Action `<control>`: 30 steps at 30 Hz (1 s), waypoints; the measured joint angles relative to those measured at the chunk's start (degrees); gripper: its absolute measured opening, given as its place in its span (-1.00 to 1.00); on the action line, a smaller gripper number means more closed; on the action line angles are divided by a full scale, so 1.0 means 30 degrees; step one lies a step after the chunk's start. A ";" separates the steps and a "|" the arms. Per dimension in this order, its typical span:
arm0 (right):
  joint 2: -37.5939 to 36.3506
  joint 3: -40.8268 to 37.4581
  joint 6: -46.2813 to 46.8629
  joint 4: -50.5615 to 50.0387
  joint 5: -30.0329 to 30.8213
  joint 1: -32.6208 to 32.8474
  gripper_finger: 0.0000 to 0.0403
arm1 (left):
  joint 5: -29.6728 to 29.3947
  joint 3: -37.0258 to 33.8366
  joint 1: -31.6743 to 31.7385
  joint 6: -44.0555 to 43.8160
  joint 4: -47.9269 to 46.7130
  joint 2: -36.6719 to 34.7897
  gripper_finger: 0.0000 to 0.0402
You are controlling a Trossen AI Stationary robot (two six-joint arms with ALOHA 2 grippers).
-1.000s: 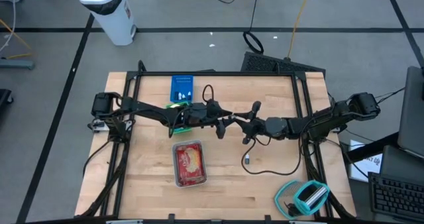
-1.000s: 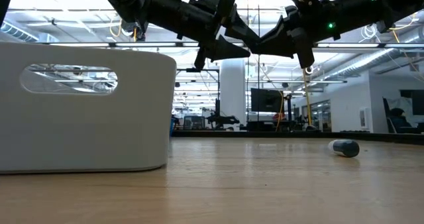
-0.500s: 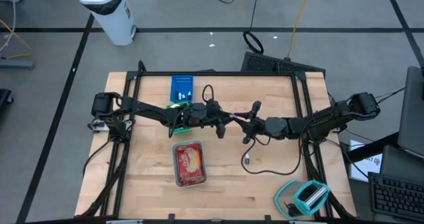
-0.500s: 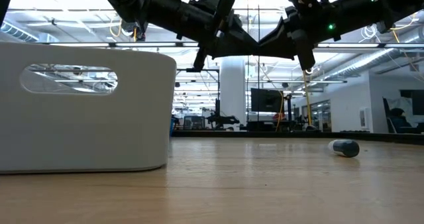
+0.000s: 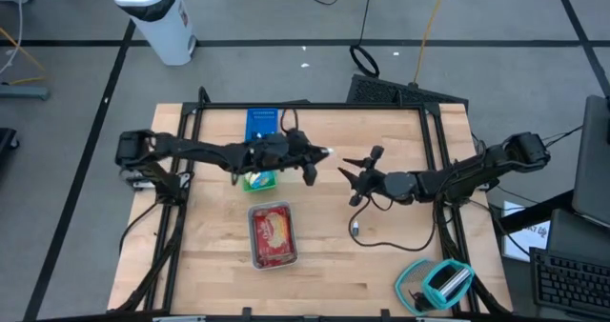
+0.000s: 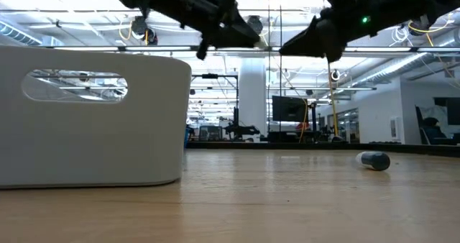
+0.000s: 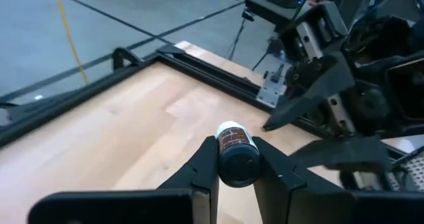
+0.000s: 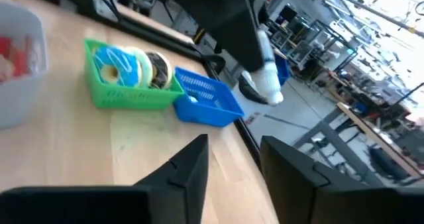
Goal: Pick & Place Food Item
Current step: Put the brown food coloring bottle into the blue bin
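Above the wooden surface (image 5: pixel 381 255), the left end effector (image 7: pixel 235 164) is gripping a small dark bottle with a white cap (image 7: pixel 233 148), while the right end effector (image 8: pixel 232 161) is hanging open nearby. With only the bottle's base pinched, it is risking slipping and rolling away on release.

place: robotics lab in a large open industrial hall | floor: grey concrete (image 5: pixel 76 93) marked with dark tape lines | cabling: loose cables (image 5: pixel 362 55) trail across it | ceiling: exposed trusses and strip lights (image 6: pixel 65 20) | background: workbenches, monitors (image 6: pixel 287 108) and tripods in rows | bench: framed wooden table (image 5: pixel 381 274)
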 joint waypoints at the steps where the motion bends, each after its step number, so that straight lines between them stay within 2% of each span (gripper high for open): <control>1: -0.0161 0.0000 0.0218 -0.0093 -0.0056 0.0063 -0.34 | -0.0128 -0.0010 0.0084 0.0147 -0.0494 -0.0407 -0.69; 4: -0.0729 0.0007 0.0568 -0.0814 -0.0087 0.0149 -0.26 | -0.0289 -0.0641 0.0391 0.0509 -0.0896 -0.1730 -0.69; 7: -0.1325 0.0007 0.1225 -0.1928 -0.0080 0.0167 -0.22 | -0.1582 -0.2088 0.0773 0.0506 -0.1084 -0.3316 -0.70; 15: -0.2182 0.0000 0.2832 -0.3683 -0.0097 0.0092 -0.21 | -0.5821 -0.8279 0.2333 -0.0663 0.0937 -0.7175 -0.70; 19: -0.2163 -0.0007 0.2856 -0.3686 -0.0116 0.0049 -0.22 | -0.7387 -1.0535 0.3355 -0.1658 0.1507 -0.7744 -0.71; 21: -0.2157 -0.0007 0.3073 -0.3689 -0.0194 -0.0066 -0.22 | -0.7424 -1.1341 0.3941 -0.2144 0.1874 -0.7700 -0.72; 26: -0.2156 -0.0007 0.3497 -0.3679 -0.1843 -0.0530 -0.23 | -0.7302 -1.2113 0.5250 -0.3279 0.1792 -0.6959 -0.69; 30: -0.2156 -0.0007 0.3713 -0.3672 -0.2139 -0.0790 -0.23 | -0.5698 -1.2029 0.5999 -0.3311 0.3568 -0.5807 -0.69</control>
